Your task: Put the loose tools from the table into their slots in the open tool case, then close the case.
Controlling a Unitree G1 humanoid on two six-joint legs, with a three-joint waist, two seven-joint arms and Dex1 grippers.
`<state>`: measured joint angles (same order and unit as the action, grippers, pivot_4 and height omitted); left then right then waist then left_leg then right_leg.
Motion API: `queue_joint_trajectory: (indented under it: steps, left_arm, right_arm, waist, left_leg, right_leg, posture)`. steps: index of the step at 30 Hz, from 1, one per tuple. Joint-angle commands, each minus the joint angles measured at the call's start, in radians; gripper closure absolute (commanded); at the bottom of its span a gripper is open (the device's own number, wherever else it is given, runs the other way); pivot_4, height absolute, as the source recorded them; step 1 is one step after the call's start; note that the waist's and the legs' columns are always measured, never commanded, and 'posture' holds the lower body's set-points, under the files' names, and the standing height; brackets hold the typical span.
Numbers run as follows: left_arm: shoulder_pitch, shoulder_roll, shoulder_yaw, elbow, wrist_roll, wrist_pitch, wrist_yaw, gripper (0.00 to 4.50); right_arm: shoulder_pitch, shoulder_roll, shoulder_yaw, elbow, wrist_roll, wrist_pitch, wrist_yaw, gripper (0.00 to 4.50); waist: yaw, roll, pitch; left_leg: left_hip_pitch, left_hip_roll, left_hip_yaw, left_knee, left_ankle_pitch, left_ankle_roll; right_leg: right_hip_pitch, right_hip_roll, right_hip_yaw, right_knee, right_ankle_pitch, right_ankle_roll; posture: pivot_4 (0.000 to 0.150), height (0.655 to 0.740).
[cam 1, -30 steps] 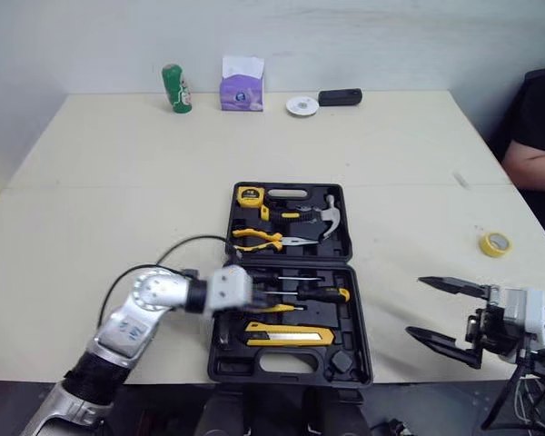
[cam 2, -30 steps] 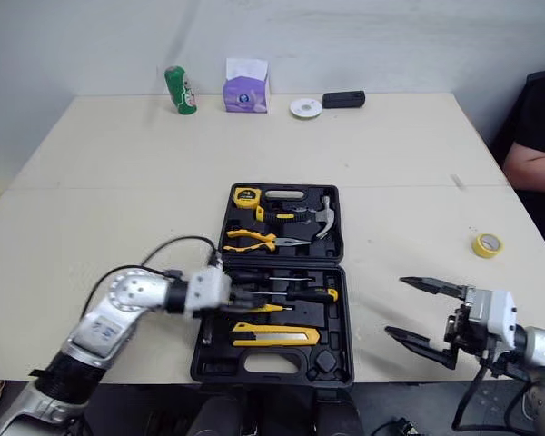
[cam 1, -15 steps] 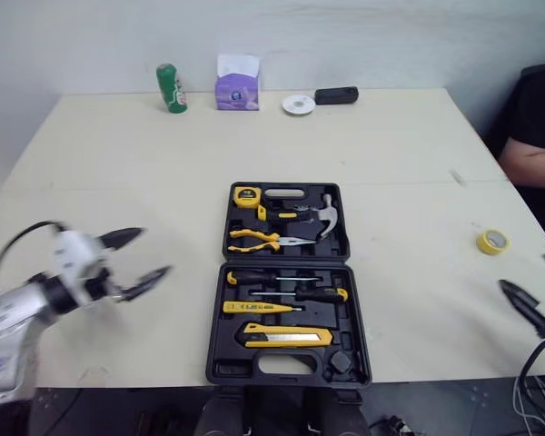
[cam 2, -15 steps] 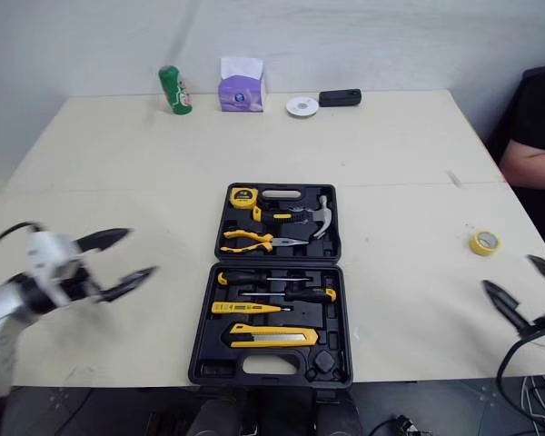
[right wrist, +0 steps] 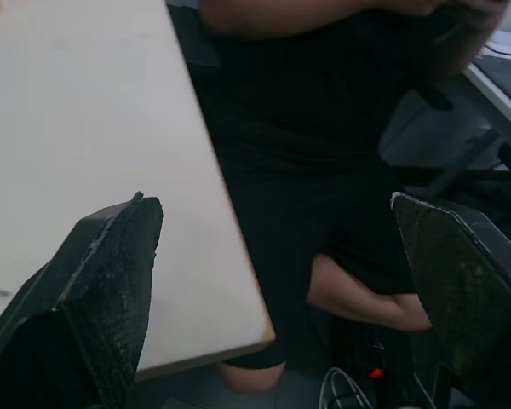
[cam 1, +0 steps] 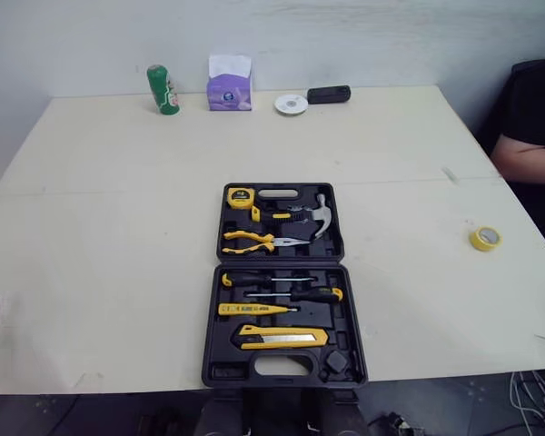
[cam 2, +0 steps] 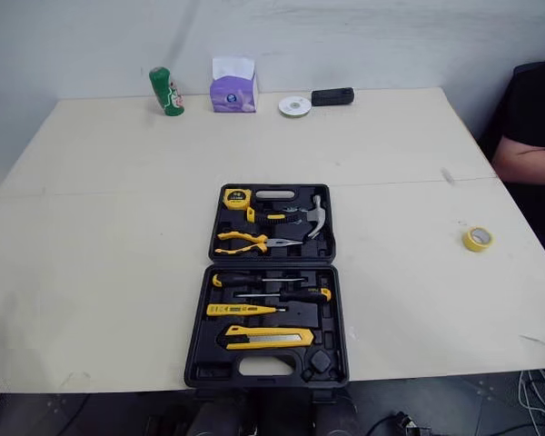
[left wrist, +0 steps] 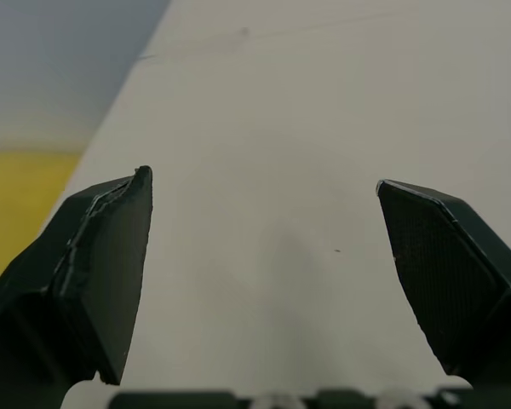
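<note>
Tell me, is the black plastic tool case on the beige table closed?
No, the black plastic tool case lies open flat on the table, with the yellow-handled pliers showing in a slot.

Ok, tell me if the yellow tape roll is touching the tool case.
Apart. The left eye view shows the yellow tape roll lying on the table well right of the open tool case, with bare tabletop between them.
</note>
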<state>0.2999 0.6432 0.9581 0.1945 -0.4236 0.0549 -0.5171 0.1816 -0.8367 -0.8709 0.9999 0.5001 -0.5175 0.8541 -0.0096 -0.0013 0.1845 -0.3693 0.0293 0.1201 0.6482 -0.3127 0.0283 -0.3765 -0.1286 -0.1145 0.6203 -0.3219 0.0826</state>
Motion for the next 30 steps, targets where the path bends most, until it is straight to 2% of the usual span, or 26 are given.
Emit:
queue_joint_trajectory:
  steps: [1,7,11,18,22,24,27,30]
  left_arm:
    - [-0.008,0.012,0.038,0.001,-0.022,0.002,0.041,0.07]
    - [-0.043,0.006,0.002,-0.040,-0.042,0.023,0.053,0.07]
    - [-0.064,0.006,-0.022,-0.103,-0.059,0.047,0.052,0.07]
    - [-0.127,0.033,-0.080,-0.199,-0.095,0.067,0.003,0.07]
    - [-0.166,0.043,-0.128,-0.262,-0.131,0.076,-0.058,0.07]
    - [-0.183,0.056,-0.160,-0.295,-0.155,0.090,-0.103,0.07]
    - [-0.184,0.111,-0.233,-0.377,-0.225,0.157,-0.232,0.07]
    - [-0.196,0.176,-0.287,-0.434,-0.288,0.240,-0.321,0.07]
  right_arm:
    - [-0.017,-0.017,-0.009,-0.011,0.017,-0.016,-0.013,0.00]
    - [-0.075,-0.004,0.022,-0.043,0.005,-0.005,-0.036,0.00]
    - [-0.119,0.016,0.063,-0.127,0.004,0.032,-0.053,0.00]
    - [-0.192,0.005,0.182,-0.366,-0.036,0.265,-0.170,0.00]
    - [-0.238,-0.052,0.266,-0.489,-0.072,0.432,-0.172,0.00]
    - [-0.261,-0.097,0.294,-0.538,-0.058,0.502,-0.108,0.00]
    - [-0.262,-0.204,0.363,-0.642,-0.021,0.626,0.103,0.00]
    - [-0.320,-0.291,0.432,-0.641,-0.040,0.701,0.213,0.00]
  waist:
    - [-0.003,0.000,0.000]
    - [-0.005,0.000,0.000]
    - [-0.007,0.000,0.000]
    - [-0.016,0.000,0.000]
    - [-0.017,0.001,0.000]
    - [-0.017,0.001,0.000]
    - [-0.016,0.003,0.001]
    - [-0.016,0.003,0.001]
  left_leg:
    - [0.000,0.000,0.000,0.000,0.000,0.000]
    - [-0.001,0.000,0.000,-0.002,0.000,-0.001]
    - [-0.001,0.000,0.001,-0.002,0.000,-0.001]
    - [-0.001,0.000,0.001,-0.002,0.000,-0.002]
    - [-0.003,0.000,0.001,-0.002,0.001,-0.004]
    - [-0.003,0.000,0.002,-0.002,0.003,-0.006]
    - [-0.004,0.000,0.003,-0.002,0.003,-0.006]
    - [-0.004,0.000,0.002,-0.001,0.003,-0.004]
  right_leg:
    - [0.000,0.000,0.000,0.000,0.000,0.000]
    - [-0.001,0.000,0.000,0.000,0.000,-0.001]
    - [-0.001,0.000,0.000,0.000,0.000,0.000]
    - [-0.001,0.000,0.000,0.001,0.000,0.000]
    - [-0.004,0.000,0.000,0.001,0.000,-0.001]
    - [-0.004,0.000,0.000,0.001,0.000,0.000]
    - [-0.005,0.000,0.000,0.000,0.000,0.000]
    - [-0.005,0.001,0.000,0.001,0.000,0.000]
  posture:
    - [0.150,0.7400]
    - [0.150,0.7400]
    - [0.150,0.7400]
    - [0.150,0.7400]
    - [0.150,0.7400]
    - [0.150,0.7400]
    - [0.150,0.7400]
    - [0.150,0.7400]
